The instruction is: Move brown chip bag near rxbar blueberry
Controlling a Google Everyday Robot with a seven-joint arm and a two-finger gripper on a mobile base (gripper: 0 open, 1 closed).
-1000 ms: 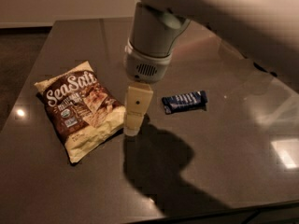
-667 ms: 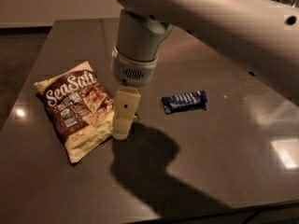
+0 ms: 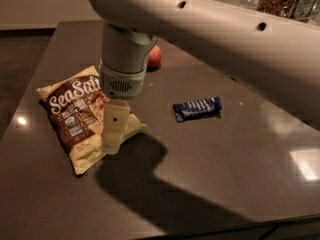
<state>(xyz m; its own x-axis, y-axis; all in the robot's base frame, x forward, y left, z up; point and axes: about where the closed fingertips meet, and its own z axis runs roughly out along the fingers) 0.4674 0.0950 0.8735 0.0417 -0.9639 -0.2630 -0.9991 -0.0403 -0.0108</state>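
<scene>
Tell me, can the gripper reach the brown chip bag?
Probably yes. The gripper is right over the brown chip bag, near its right edge, with nothing between them; the rxbar blueberry and apple lie apart.

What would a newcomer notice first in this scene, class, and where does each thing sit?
The big pale robot arm stretches in from the upper right, its gripper over the right edge of the brown chip bag at the left of the dark table. The rxbar blueberry lies apart to the bag's right; a red apple peeks out behind the arm.
</scene>
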